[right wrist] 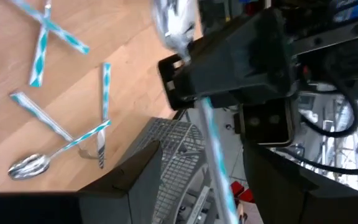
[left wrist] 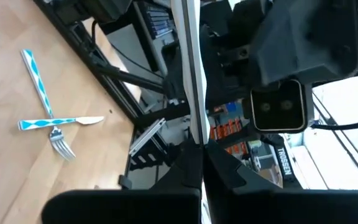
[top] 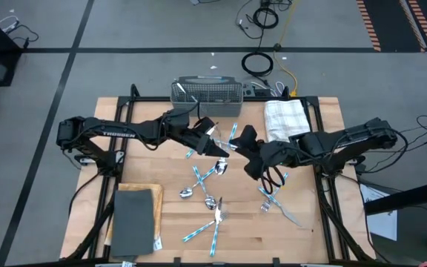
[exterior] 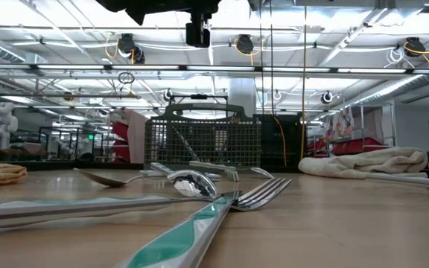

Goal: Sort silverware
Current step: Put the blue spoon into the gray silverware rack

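Both arms meet above the middle of the table. My left gripper (top: 221,145) (left wrist: 202,163) is shut on a spoon (top: 233,134) with a shiny bowl (right wrist: 176,25) and a blue-and-white handle (right wrist: 219,180). My right gripper (top: 245,141) (right wrist: 204,149) is open, and its fingers stand on either side of that handle without touching it. The rest of the silverware (top: 212,200) lies flat and scattered on the wooden table (top: 325,111), some pieces crossed over others. A spoon (exterior: 192,182) and a fork (exterior: 263,190) lie close to the low view. My left gripper pinches the spoon between its two fingers at the neck (right wrist: 194,102), just below the bowl. The fingers come roughly level from the table's left and lie across the spoon. The spoon is lifted clear of the table, and its handle runs toward my right gripper.
A grey mesh basket (top: 206,96) (exterior: 203,141) stands at the table's far edge. Beside it on the right lies a folded white towel (top: 284,119) (exterior: 371,162). A dark grey cloth (top: 133,219) on a yellowish board lies at the near left corner.
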Controlling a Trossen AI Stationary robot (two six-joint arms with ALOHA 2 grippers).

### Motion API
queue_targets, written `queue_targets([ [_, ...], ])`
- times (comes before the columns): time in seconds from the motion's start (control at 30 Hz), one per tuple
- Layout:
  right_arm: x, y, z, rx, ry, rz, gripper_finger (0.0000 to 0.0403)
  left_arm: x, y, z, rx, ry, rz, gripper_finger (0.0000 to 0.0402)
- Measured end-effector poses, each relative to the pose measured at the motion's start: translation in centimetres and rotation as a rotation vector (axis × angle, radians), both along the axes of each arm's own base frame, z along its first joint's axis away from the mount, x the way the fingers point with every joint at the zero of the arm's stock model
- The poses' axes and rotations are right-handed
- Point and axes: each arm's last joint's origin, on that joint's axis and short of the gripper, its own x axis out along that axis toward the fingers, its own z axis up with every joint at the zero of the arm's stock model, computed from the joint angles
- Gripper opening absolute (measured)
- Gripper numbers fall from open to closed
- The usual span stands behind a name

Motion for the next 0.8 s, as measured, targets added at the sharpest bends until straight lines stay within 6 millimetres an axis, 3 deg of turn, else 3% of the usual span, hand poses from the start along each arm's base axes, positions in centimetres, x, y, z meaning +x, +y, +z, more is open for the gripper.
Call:
queue_targets([
  [0.3,0.31,0.1,-0.1,0.004,-0.006,0.011,0.021,0.71,0.09,-0.97,-0.026,0.024,-0.004,0.0001],
  [0.57,0.32,0.11,-0.1,0.029,-0.008,0.024,0.0209,0.76,0.1,-0.04,-0.053,-0.057,-0.003,0.0001],
  [0.8,0.52,-0.29,0.08,0.049,-0.03,0.022,0.0175,0.76,0.06,0.0,-0.058,-0.058,-0.005,0.0001],
])
